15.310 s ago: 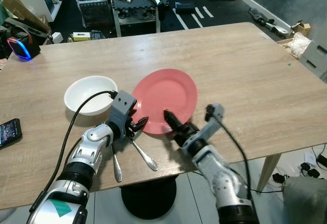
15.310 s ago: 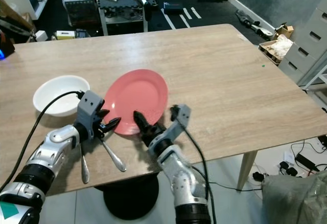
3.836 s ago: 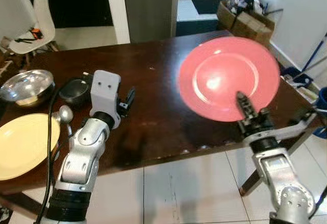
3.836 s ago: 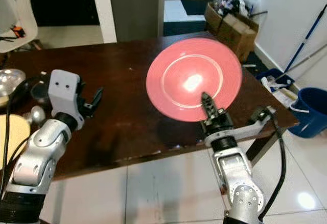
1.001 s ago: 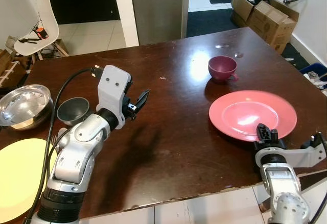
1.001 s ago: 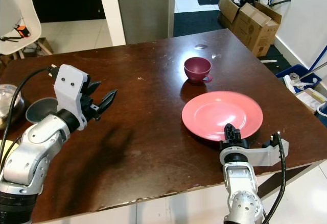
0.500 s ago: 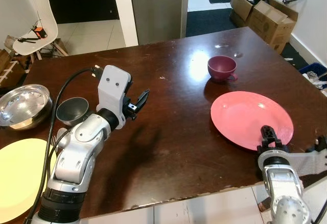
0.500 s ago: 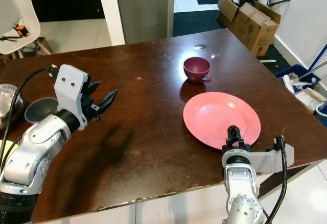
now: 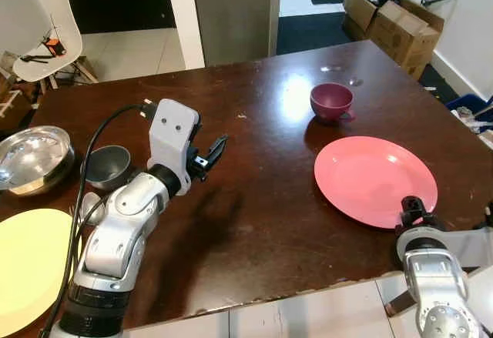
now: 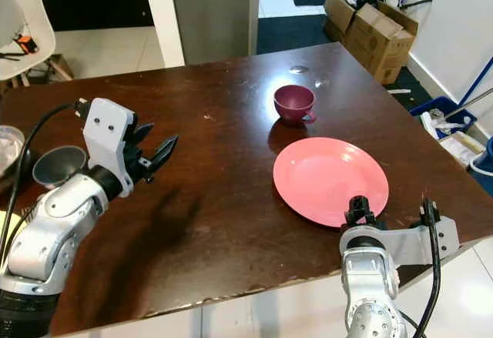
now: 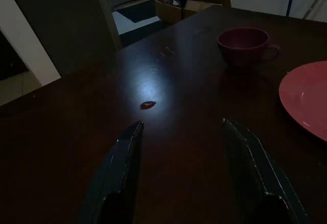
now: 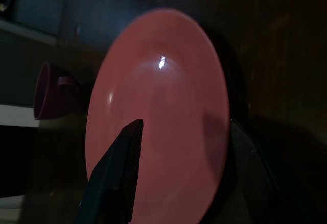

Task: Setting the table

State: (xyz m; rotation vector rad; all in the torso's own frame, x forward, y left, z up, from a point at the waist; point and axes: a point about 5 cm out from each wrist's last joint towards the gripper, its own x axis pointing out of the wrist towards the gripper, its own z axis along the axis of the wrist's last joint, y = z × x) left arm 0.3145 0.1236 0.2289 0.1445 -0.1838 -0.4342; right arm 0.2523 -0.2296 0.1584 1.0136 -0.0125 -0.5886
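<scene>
The pink plate [image 9: 375,179] lies on the dark desk [image 9: 262,222] near its right edge, just in front of the maroon cup [image 9: 331,101]. The right claw [image 10: 357,209] sits at the plate's near rim with its fingers spread, one over the plate's face and one beyond the rim, not clamped. The left claw [image 9: 209,153] hovers above the desk's middle with its fingers [image 11: 122,157] parted, gripping nothing.

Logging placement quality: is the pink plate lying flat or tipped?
Flat. The plate rests level on the dark table, its rim down all around.
</scene>
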